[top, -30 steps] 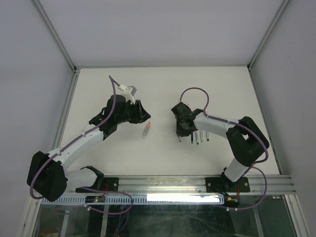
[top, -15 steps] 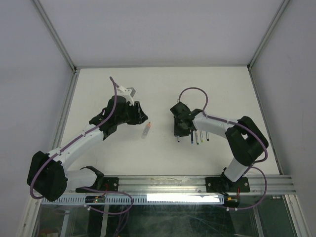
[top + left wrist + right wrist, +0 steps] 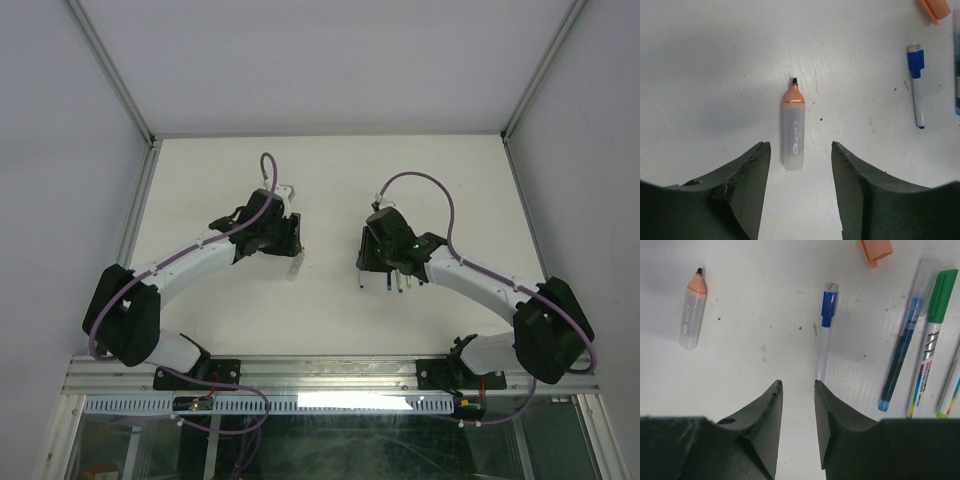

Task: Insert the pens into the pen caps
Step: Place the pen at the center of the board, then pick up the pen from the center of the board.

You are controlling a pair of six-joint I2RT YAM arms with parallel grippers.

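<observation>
An uncapped highlighter pen (image 3: 793, 131) with a pale barrel and orange tip lies on the table; its rear end sits just ahead of the gap in my open left gripper (image 3: 800, 146), untouched. In the top view it (image 3: 297, 264) lies just below the left gripper (image 3: 288, 240). My right gripper (image 3: 796, 383) is open and empty; its right fingertip (image 3: 821, 390) covers the near end of a white pen with a blue cap (image 3: 824, 335). An orange pen cap (image 3: 876, 250) lies beyond it. A blue pen (image 3: 901, 362) and a green-capped pen (image 3: 930, 347) lie to the right.
Another pen (image 3: 951, 387) shows at the right edge of the right wrist view. The left wrist view shows the blue-capped pen (image 3: 916, 85) and orange cap (image 3: 936, 8) off to the right. The pen row (image 3: 397, 282) lies under the right gripper (image 3: 368, 272).
Both grippers opened wider. The left arm lowered its gripper toward the highlighter. The right arm's elbow swung out to the right while its gripper stayed at the pen row.
</observation>
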